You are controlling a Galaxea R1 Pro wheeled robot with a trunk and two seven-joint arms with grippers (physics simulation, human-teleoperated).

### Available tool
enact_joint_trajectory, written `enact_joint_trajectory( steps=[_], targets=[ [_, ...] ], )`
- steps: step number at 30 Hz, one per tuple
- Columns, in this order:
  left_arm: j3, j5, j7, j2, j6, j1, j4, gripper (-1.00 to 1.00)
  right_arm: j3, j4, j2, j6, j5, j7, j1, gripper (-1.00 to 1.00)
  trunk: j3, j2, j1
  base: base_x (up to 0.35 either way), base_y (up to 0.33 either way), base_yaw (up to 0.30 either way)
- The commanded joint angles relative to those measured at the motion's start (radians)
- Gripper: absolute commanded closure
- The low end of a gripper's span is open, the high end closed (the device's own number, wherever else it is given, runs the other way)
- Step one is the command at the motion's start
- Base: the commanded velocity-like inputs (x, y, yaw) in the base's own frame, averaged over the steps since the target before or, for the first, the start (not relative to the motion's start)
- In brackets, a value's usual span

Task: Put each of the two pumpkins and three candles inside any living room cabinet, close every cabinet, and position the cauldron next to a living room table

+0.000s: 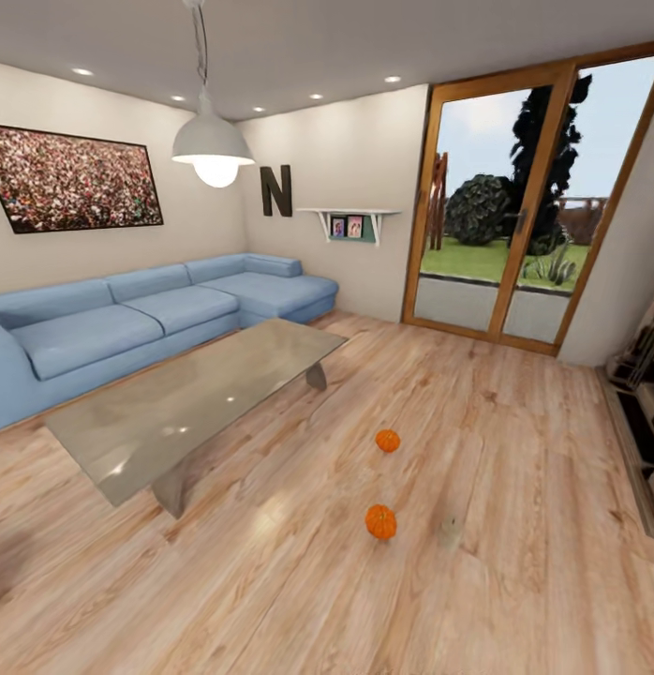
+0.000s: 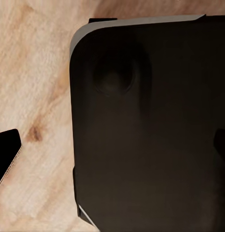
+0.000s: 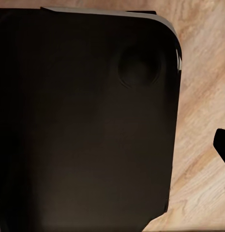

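Fingers barely readable on either side. Of left fingers (image 2: 7,155), just two black tips poking in, one at each side edge of the left wrist view; of right fingers (image 3: 222,145), a similar black sliver at the edge of the right wrist view. Cannot tell how wide either pair stands, nor whether anything is held. Nothing seen touching those tips.

Close beyond them, a dark panel (image 2: 151,125) with rounded corners, a pale rim and a shallow round dimple, taking up most of both wrist views. Past its edge, light wood-plank floor (image 2: 35,72).

Further out, from the head view: two pumpkins on the open floor, apart from each other, the near pumpkin (image 1: 380,522) closer to the camera and the far pumpkin (image 1: 388,441) beyond it, both to the right of the table (image 1: 196,394) and clear of it. Just right of the near pumpkin, a pale stubby shape (image 1: 449,532), blending into the planks and too faint to identify for sure. Glass top of the table bare and reflecting the ceiling lights, slanted grey legs beneath.

Behind the table, blue corner sofa (image 1: 130,319) along the left wall, with a framed picture (image 1: 74,178) above it. White pendant lamp (image 1: 212,145) hanging over the table. On the back wall, a dark letter N (image 1: 276,190) and a small shelf (image 1: 350,220). Wood-framed glass doors (image 1: 514,206) opening onto greenery. At the right edge, part of the dark-brown cabinet (image 1: 646,450), cut off by the frame, well apart from the pumpkins.
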Motion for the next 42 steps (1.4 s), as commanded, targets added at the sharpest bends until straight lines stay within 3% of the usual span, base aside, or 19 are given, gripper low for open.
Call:
enact_joint_trajectory(
  steps=[1,42],
  targets=[
    [-0.001,0.000,0.000,0.000,-0.002,0.000,-0.001,-1.00,-0.001,0.001,0.000,-0.003,0.000,0.002,-0.001,-1.00,-0.001,0.000,0.000,0.000,0.000,-0.274],
    [-0.002,-0.001,0.000,-0.001,-0.002,0.000,-0.001,-1.00,-0.002,0.001,0.000,-0.007,-0.003,0.003,-0.001,-1.00,-0.024,0.000,0.000,0.000,0.000,-0.273]
  ],
)
